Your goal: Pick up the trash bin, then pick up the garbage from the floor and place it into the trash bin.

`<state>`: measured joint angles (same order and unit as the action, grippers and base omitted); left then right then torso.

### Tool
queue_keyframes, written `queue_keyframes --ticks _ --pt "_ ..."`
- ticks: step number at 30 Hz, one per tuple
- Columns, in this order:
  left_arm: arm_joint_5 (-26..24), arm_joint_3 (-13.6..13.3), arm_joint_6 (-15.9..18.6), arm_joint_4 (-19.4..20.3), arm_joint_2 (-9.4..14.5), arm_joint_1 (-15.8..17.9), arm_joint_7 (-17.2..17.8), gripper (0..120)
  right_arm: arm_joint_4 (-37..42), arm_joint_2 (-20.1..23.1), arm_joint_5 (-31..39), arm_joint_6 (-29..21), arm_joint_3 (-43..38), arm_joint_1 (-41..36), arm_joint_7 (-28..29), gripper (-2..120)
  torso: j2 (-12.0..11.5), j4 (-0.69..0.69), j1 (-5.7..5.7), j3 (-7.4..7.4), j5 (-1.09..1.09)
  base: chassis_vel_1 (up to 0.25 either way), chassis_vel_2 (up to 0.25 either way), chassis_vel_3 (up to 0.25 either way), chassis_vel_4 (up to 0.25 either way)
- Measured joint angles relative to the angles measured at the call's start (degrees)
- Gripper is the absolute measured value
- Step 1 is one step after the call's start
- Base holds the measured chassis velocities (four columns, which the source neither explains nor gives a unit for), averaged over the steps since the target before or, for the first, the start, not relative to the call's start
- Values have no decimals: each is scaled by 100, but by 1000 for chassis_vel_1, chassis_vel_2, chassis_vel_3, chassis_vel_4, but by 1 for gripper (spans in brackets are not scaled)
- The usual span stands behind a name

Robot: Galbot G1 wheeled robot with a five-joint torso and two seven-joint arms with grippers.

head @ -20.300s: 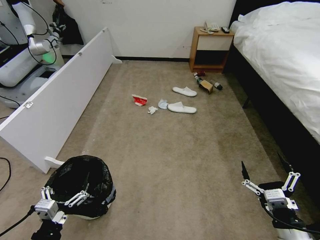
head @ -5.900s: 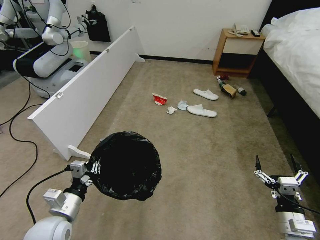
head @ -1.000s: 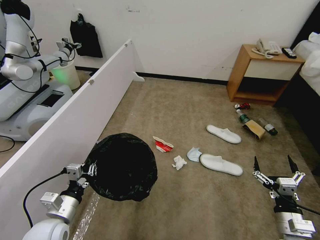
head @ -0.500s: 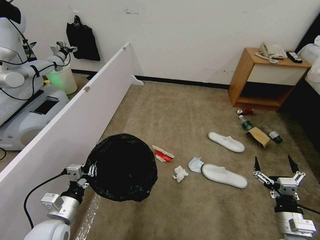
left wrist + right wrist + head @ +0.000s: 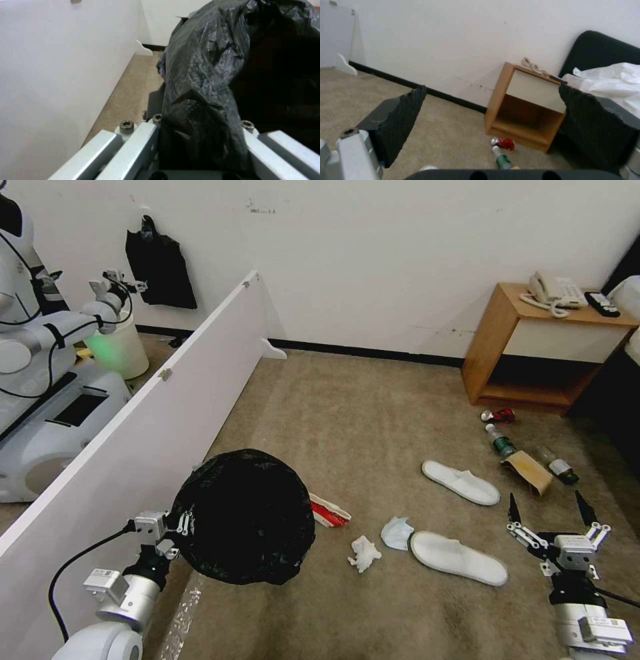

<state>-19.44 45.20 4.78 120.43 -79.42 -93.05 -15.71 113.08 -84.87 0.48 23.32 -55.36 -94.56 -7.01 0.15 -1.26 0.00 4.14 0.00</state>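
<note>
The trash bin (image 5: 243, 517), lined with a black bag, hangs off the floor with its mouth toward me. My left gripper (image 5: 175, 527) is shut on its rim; in the left wrist view the bin's bag (image 5: 206, 100) is pinched between the fingers (image 5: 133, 140). My right gripper (image 5: 550, 507) stands open and empty at lower right, above the carpet. The garbage lies ahead: a red-white carton (image 5: 330, 512), a tissue wad (image 5: 364, 553), two slippers (image 5: 460, 482) (image 5: 459, 558), a brown paper bag (image 5: 530, 471), a red can (image 5: 500, 415) (image 5: 504, 143) and bottles (image 5: 501, 442) (image 5: 503, 160).
A long white board (image 5: 133, 447) stands on edge close along my left. Behind it are another robot (image 5: 40, 353) and a green-glowing bucket (image 5: 123, 347). A wooden nightstand (image 5: 533, 353) (image 5: 526, 107) sits against the far wall, with the bed (image 5: 606, 82) to its right.
The whole view has shifted as the camera moved forward: the litter now sits lower and nearer. Both grippers have moved lower and turned, and the bin stays held.
</note>
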Motion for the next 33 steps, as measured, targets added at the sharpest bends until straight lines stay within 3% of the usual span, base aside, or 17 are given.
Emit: queue_keyframes --ticks 21,26,33 --pt "225 53 -87 9 -40 -137 15 4 -234 241 32 28 79 -18 105 100 0 0 0 0 0 -83 91 84 -86" --pt "508 62 -359 33 -82 -260 265 4 -342 479 117 54 146 -24 105 100 0 0 0 0 0 0 0 0 0" --pt "612 19 -374 -8 -113 -264 470 4 -477 824 152 -127 357 -33 347 100 0 0 0 0 1 0 0 0 0"
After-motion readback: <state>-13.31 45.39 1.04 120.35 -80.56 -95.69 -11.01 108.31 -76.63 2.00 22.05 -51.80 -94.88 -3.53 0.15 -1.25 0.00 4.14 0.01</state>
